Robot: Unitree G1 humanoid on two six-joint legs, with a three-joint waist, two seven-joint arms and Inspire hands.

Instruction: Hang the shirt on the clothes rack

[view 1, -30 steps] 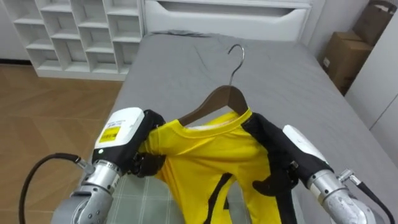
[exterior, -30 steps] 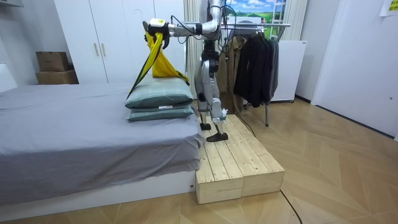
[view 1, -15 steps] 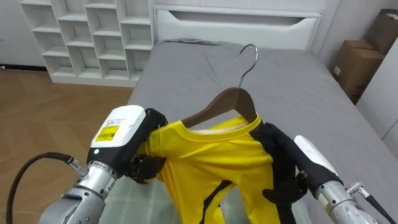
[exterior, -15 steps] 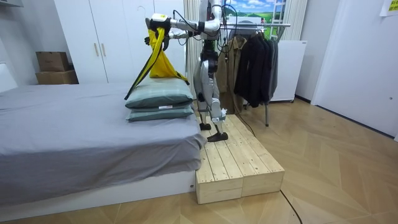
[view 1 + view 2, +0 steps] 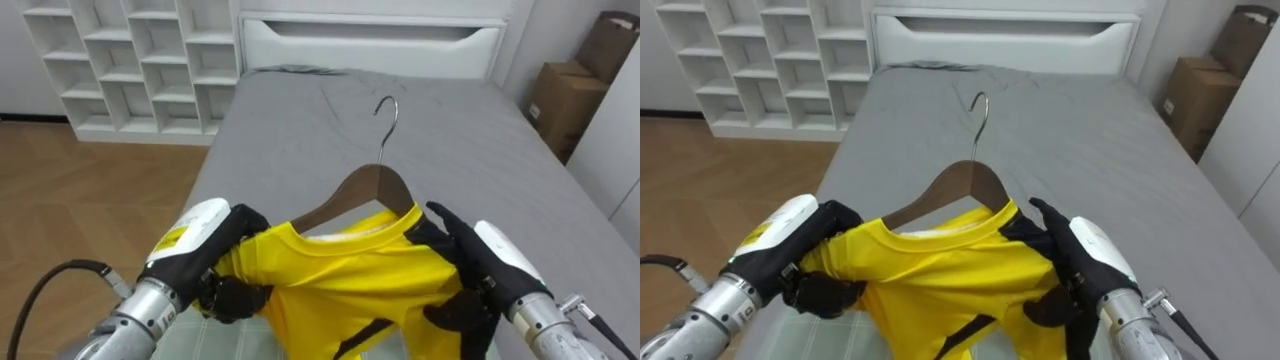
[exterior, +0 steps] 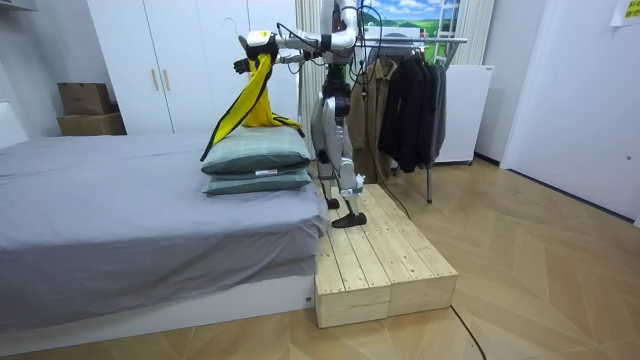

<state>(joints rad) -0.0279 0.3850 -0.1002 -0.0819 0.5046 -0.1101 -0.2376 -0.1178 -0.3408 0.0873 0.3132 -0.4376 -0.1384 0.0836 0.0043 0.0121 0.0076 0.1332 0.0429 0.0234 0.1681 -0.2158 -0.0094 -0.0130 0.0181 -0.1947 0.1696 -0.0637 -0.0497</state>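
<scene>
Over at 10 o'clock in the eye view we've got the white cubby shelf unit (image 5: 130,60), just background.

At about 8 o'clock is our left hand (image 5: 205,245). Its fingers (image 5: 235,297) are curled tight on the left shoulder of the yellow T-shirt with black trim (image 5: 350,285).

The shirt sits dead centre, held up in the air over the grey bed (image 5: 290,130) and already threaded onto the brown wooden hanger with a metal hook (image 5: 355,190). The collar sits just under the hanger's peak and the hook pokes up free toward 12 o'clock. We reckon gripping the left shoulder is what stops the cloth sliding off the hanger arms and leaves the hook clear for hooking on.

The shirt looks soft and a bit bunched at the shoulders, with black at the right sleeve and a black stripe down the front.

At 4 o'clock our right hand (image 5: 490,265) is open around the black right shoulder, thumb sticking up and the rest wrapped under.

Further right, at 2 o'clock, there's a brown cardboard box (image 5: 565,85).

In the room view we're standing on the pale wooden platform (image 6: 385,255) by the bed with both arms stretched out. The shirt's tail drops toward the stacked green pillows (image 6: 260,155). The clothes rail of dark garments (image 6: 410,100) is at our 3 o'clock there, so we'd guess a turn is needed before any hanging happens.
</scene>
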